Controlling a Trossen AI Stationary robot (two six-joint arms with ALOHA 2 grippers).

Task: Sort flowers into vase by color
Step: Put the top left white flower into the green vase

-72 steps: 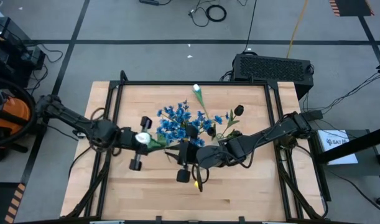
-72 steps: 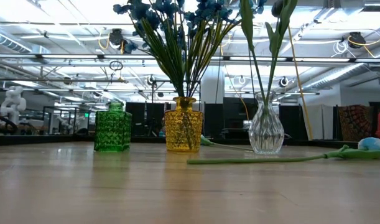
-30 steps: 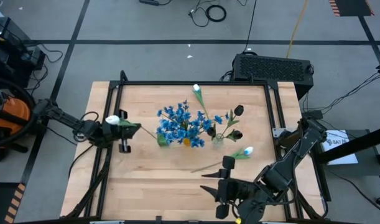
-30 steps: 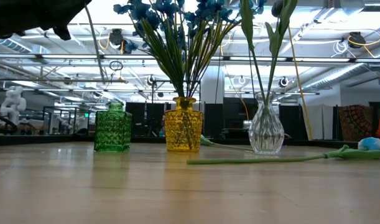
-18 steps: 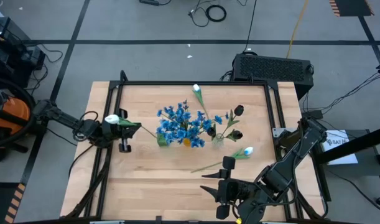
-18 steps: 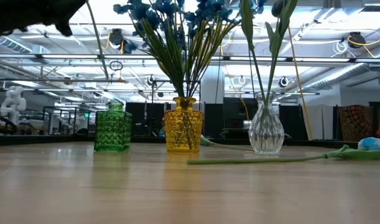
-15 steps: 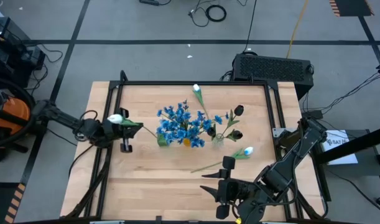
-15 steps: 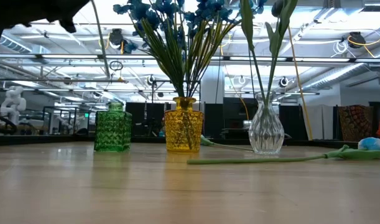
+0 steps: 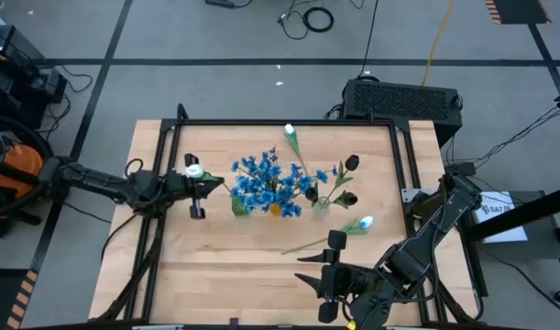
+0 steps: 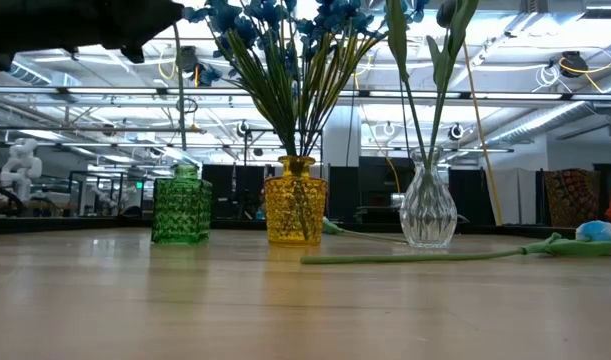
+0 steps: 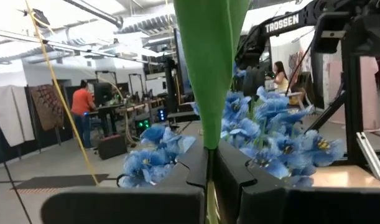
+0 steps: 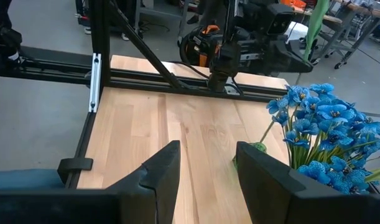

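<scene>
My left gripper (image 9: pixel 206 186) is shut on a white tulip whose bud (image 9: pixel 193 170) stands above the fingers. It is just left of the green vase (image 9: pixel 239 207). In the low view the tulip's thin stem (image 10: pixel 180 100) hangs straight down over the green vase (image 10: pixel 182 205). Blue flowers (image 9: pixel 266 179) stand in the yellow vase (image 10: pixel 295 205). Dark buds (image 9: pixel 351 163) stand in the clear vase (image 10: pixel 428 208). A second white tulip (image 9: pixel 365 222) lies flat on the table, and a third (image 9: pixel 290 131) lies near the far edge. My right gripper (image 9: pixel 327 275) waits open at the near edge. My left gripper pinches the tulip's green stem (image 11: pixel 208 140) between its two fingers, just below a broad leaf (image 11: pixel 208 62). The fingers reach in level from the table's left and lie across the stem. The tulip is lifted clear and upright, its long stem hanging below the fingers.
The three vases stand in a row mid-table, with blue blooms spreading wide over them. A black frame (image 9: pixel 280 122) rims the table. Bare wood lies on the near left part (image 9: pixel 225 275). People are in the room beyond the table (image 11: pixel 87 102).
My left gripper has drawn back toward the table's left, then moved a little way back toward the vases, carrying the tulip. The hanging stem has come down into view over the green vase. The right arm has moved from mid-table to the near edge.
</scene>
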